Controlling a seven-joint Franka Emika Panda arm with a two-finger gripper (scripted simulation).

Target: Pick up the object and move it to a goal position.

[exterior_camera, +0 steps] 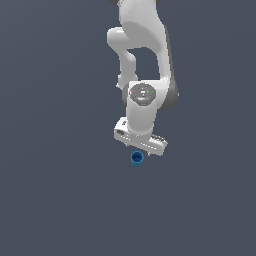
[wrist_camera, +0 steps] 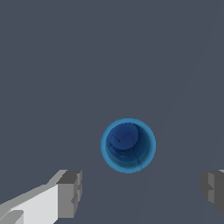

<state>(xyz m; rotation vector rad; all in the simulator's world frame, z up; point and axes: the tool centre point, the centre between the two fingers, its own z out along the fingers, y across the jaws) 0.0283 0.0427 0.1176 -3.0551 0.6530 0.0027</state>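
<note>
Approaching for the pick, by my reading: the gripper (wrist_camera: 140, 192) hangs over the blue cup (wrist_camera: 128, 145) with nothing in its hold, so the lift and the carry to the goal are both still to come. No goal marker shows in either view, so I cannot say where the cup has to end up.

Claw state: spread wide, empty. In the wrist view both fingertips (wrist_camera: 70, 192) stand clear of the cup, one to either side, with bare grey floor (wrist_camera: 52, 65) showing between each pad and the rim. The gap between the pads is much wider than the cup.

Cup position: below the claw, apart from it, and slightly off the line joining the two pads rather than squarely between them. In the exterior view the cup (exterior_camera: 137, 158) shows just past the edge of the white hand (exterior_camera: 140, 140), resting on the floor.

Next move, as I judge it: a small shift to bring the cup onto the pad line, then straight descent until the pads flank the wall, then close.

Cup itself: small, round, blue, upright, open mouth facing up. Lighter blue rim, darker hollow inside. Its sides barely show from above.
</note>
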